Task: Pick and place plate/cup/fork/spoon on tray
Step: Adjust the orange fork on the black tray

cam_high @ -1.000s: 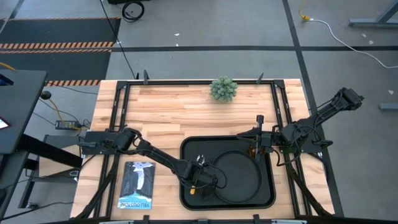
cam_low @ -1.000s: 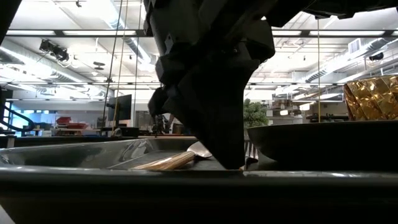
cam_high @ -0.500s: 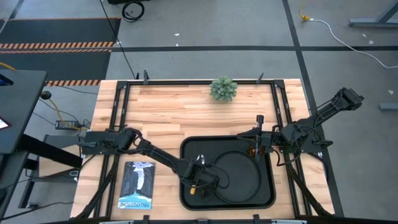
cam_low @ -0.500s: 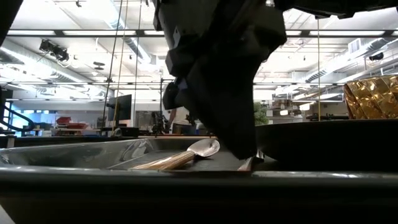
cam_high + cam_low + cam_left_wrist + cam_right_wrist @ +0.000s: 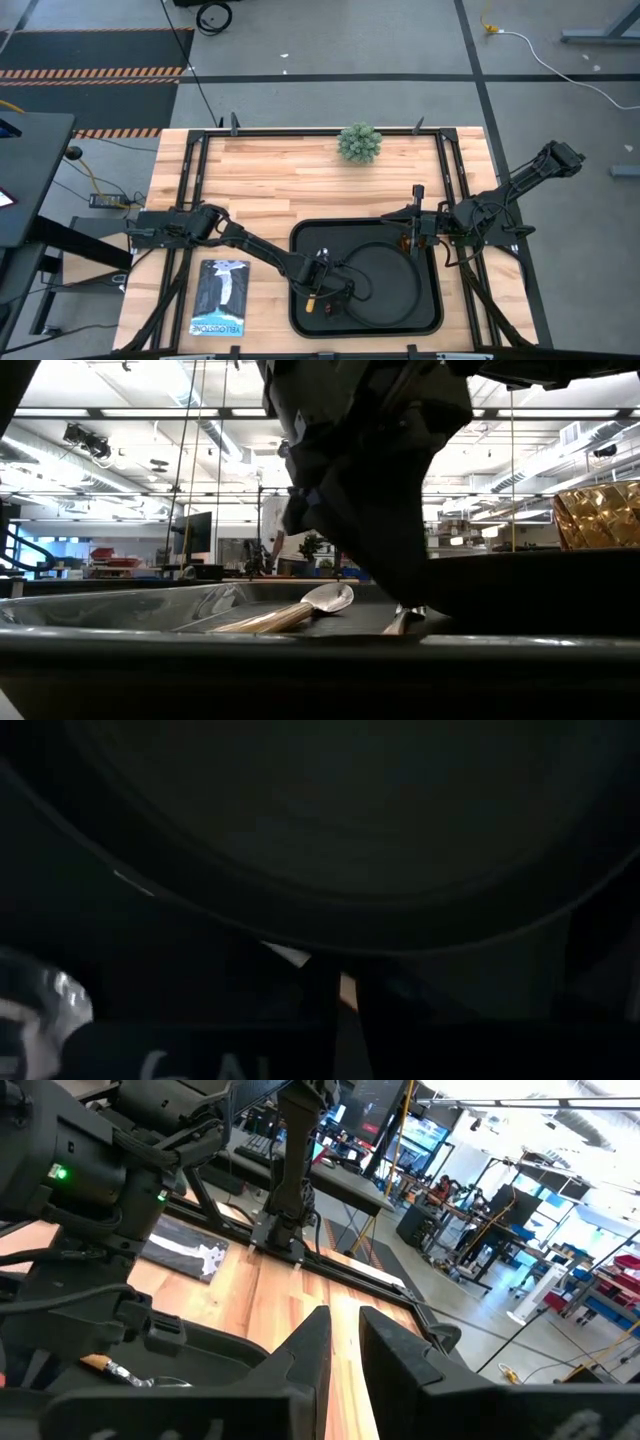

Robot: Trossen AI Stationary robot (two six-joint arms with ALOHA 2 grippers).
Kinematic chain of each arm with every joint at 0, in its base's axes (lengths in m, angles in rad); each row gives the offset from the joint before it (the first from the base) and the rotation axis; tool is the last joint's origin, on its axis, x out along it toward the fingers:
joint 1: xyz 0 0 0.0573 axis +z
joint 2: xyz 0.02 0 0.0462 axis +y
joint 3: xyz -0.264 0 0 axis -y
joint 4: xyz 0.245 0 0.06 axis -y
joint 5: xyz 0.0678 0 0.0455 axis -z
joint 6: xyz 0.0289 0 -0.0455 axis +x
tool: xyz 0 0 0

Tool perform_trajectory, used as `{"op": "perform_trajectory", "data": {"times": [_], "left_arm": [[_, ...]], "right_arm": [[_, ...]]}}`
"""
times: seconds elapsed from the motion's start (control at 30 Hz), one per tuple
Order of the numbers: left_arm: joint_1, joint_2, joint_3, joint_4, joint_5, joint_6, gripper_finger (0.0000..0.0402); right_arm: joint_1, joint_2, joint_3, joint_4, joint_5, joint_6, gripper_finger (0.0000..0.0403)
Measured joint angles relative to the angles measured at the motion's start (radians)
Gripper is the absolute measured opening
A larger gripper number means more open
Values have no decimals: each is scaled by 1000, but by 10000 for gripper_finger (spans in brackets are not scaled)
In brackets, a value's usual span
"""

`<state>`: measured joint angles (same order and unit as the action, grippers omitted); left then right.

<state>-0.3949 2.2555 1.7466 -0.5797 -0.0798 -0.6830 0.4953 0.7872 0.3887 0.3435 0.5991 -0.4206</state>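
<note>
Left gripper [image 5: 322,290] sits low over the tray's [image 5: 300,320] left half, just beside the plate's [image 5: 380,285] left rim, fingers nearly together; the left wrist view shows an orange sliver between the fingertips, likely the fork's [image 5: 400,622] handle, but I can't tell if it's clamped or just released. In the low view the fork lies on the tray floor under the gripper, beside the spoon [image 5: 300,610], whose bowl points toward the plate. My read: cutlery goes left of the plate because that's the only bare strip. Plate fills the tray's middle and right. Cup [image 5: 598,515] shows amber at the tray's right edge, near the right gripper [image 5: 418,222], which hangs there with fingers close together, nothing visibly held. Obstacles: plate rim crowds the left gripper; the spoon is just beside it. Off-task: potted plant [image 5: 359,142] at the table's far edge, a booklet [image 5: 220,296] left of the tray.
</note>
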Motion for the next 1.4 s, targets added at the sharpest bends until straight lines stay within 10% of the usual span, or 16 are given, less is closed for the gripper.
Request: {"op": "perform_trajectory", "data": {"times": [1.4], "left_arm": [[47, 21, -39, 25, -318, 13, 40]], "right_arm": [[0, 0, 0, -1, 0, 0, 63]]}}
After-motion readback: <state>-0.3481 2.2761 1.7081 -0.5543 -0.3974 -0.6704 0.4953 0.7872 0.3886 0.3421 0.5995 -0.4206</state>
